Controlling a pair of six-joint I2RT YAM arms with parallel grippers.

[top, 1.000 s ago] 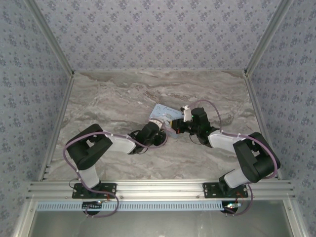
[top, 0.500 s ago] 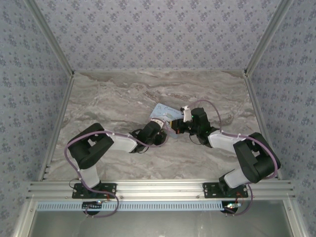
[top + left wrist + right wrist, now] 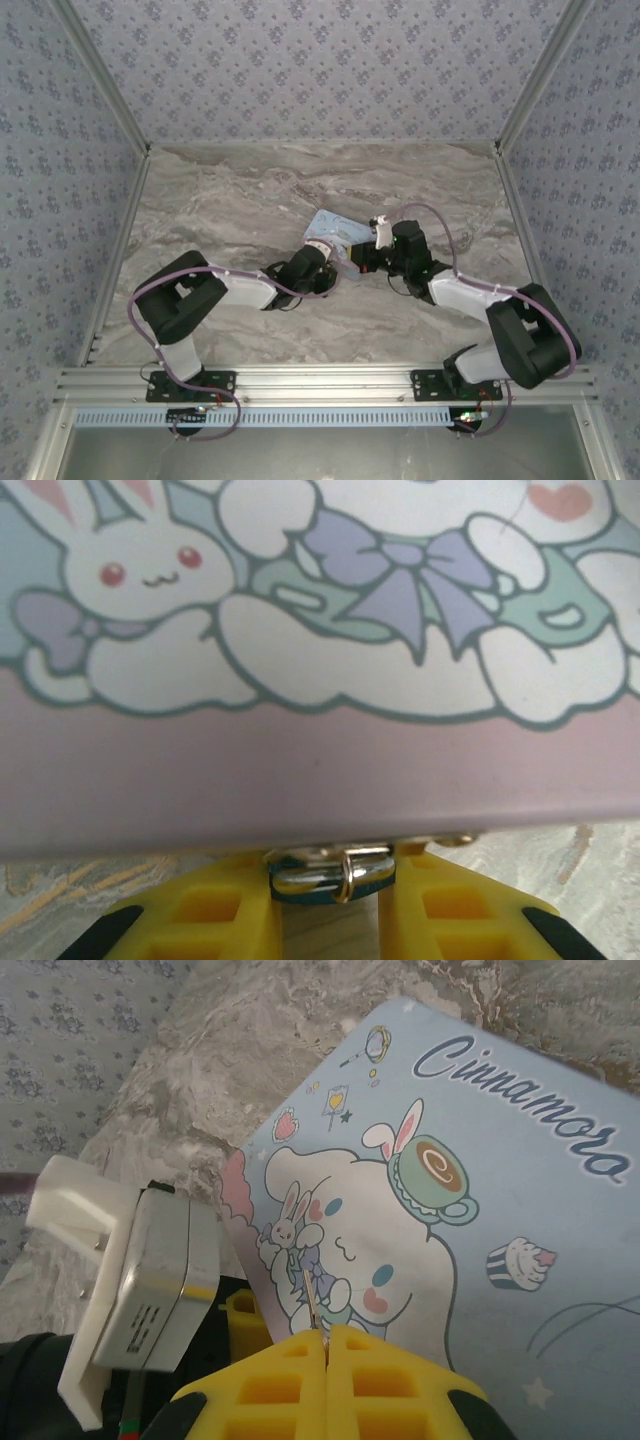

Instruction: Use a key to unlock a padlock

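Where the two claws meet: at one edge of the tin (image 3: 330,226), with the left claw (image 3: 326,262) and right claw (image 3: 356,258) nearly tip to tip in my overhead view.
Left claw: clenched on the padlock (image 3: 332,872); my wrist feed has a yellow finger (image 3: 215,910) pressed against each side of it.
Padlock: between the left claw's tips, silvery shackle uppermost, a small gold loop crossing it right under the tin's edge.
Right claw: pinched tight on the key (image 3: 311,1305), its fingers leaving no gap.
Key: a thin sliver sticking straight out ahead of the right claw's tips, over the tin's printed lid; I cannot tell whether it touches.
Tin: lying flat on the marble table (image 3: 220,200), just beyond both claws.
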